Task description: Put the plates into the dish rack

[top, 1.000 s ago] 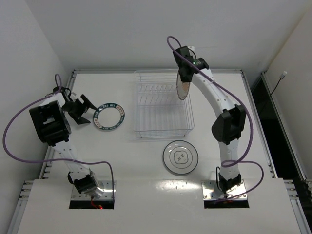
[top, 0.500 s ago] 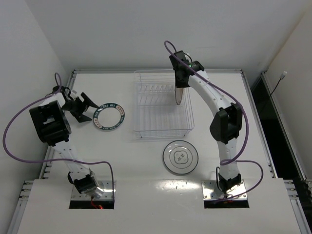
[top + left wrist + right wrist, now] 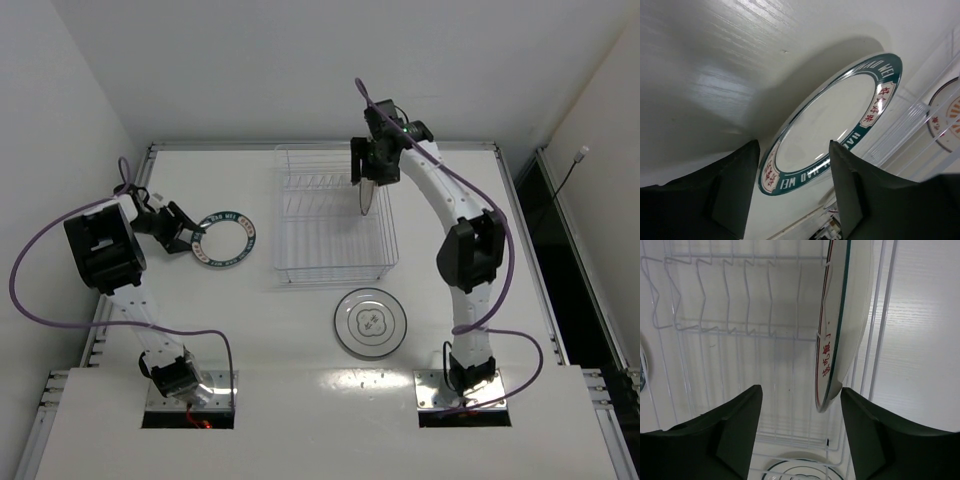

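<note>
Nearest the arm bases, the grey plate [image 3: 371, 322] lies flat on the table [image 3: 250, 330], just in front of the dish rack [image 3: 335, 270], and nothing has touched it over the last second. Further back on the left, the teal-rimmed plate [image 3: 224, 239] also lies flat where it was, and the left gripper [image 3: 188, 233] still sits right at its left rim. The wrist view shows its fingers [image 3: 740, 185] spread apart, with the rim just ahead of the gap and nothing grasped. The bigger change is at the back right. A second ago the right gripper [image 3: 375, 165] carried the orange-centred plate [image 3: 366, 196] above the rack's right side with its face showing, then turned it edge-on. Now that plate stands on edge inside the rack, at the right end of the row of dividers and slightly tilted. In the wrist view the right fingers [image 3: 735, 435] are wide apart below it and the plate's lower rim hangs free between them, so it looks released and resting on the wires. By my reading, one plate of three is loaded. The left arm seems set to take the teal-rimmed one next, though a flat plate gives thin purchase at the rim.
</note>
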Available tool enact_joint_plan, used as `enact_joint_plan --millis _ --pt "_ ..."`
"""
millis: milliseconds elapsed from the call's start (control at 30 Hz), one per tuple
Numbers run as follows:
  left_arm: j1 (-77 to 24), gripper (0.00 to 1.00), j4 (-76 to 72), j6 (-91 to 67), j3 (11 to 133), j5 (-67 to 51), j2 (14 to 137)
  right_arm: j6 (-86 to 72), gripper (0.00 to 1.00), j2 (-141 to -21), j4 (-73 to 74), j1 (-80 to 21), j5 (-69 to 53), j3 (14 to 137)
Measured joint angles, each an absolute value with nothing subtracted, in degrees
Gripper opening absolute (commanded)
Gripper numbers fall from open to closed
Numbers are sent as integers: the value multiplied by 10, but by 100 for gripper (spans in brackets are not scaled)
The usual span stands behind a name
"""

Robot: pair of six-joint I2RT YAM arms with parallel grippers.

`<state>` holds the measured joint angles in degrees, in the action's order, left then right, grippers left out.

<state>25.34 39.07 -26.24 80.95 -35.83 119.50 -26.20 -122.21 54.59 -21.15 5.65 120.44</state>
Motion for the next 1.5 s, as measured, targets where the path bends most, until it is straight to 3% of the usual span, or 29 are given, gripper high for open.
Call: enact_joint_plan --millis 33,133,167,200,233,267,500,733,1033,1500 --pt "254 38 389 -262 809 -359 1197 -262 63 -1220 547 -208 53 1204" --pt "255 20 388 -260 809 -358 1207 -262 70 -1205 554 -199 40 1209" --pt "255 7 387 -262 809 -363 1210 -262 74 -1197 556 -194 37 1212" --pt "255 1 386 -264 809 -372 1212 -262 77 -1185 555 -188 30 1216" --pt "255 0 385 -263 809 -378 1212 -262 93 -1172 554 -182 26 1218" --pt "255 0 383 -262 809 -388 1212 -263 100 -1157 553 -175 21 1220" --pt "255 0 337 -280 808 -463 1212 -260 100 -1055 517 -133 -26 1207" --pt "255 0 272 -328 797 -535 1205 -270 100 -1001 410 -121 -154 1071" --pt "211 0 197 -380 784 -581 1132 -365 89 -1084 238 -122 -409 1010" --pt "199 0 246 -348 842 -564 1082 -425 83 -1146 176 -149 -515 1011"
